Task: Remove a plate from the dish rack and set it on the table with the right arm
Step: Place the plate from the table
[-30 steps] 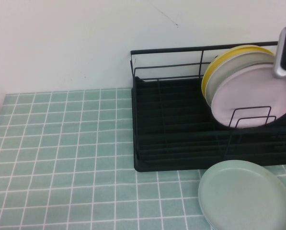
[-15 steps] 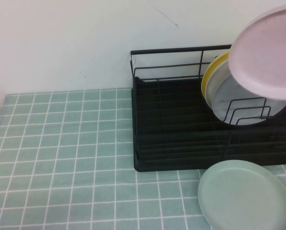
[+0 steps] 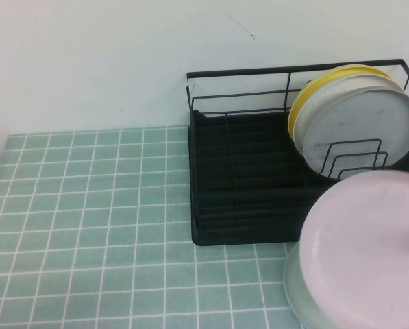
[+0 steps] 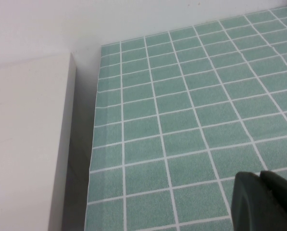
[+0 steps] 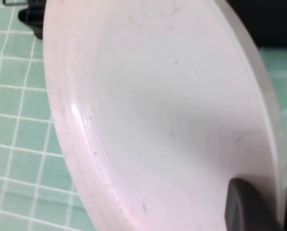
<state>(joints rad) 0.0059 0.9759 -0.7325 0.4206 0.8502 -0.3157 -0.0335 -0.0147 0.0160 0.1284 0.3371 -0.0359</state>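
Moved pink plate (image 3: 365, 250), face up, over green plate (image 3: 291, 291), in right pincer (image 5: 258, 211).

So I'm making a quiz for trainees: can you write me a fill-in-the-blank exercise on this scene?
1. The pink plate hangs above a pale ____ plate on the table.
2. Left in the dish rack, a white plate stands in front of a ____ one.
3. The right gripper grips the pink plate's ____.
4. The left gripper hangs over bare ____.

Missing: green; yellow; rim; tiles
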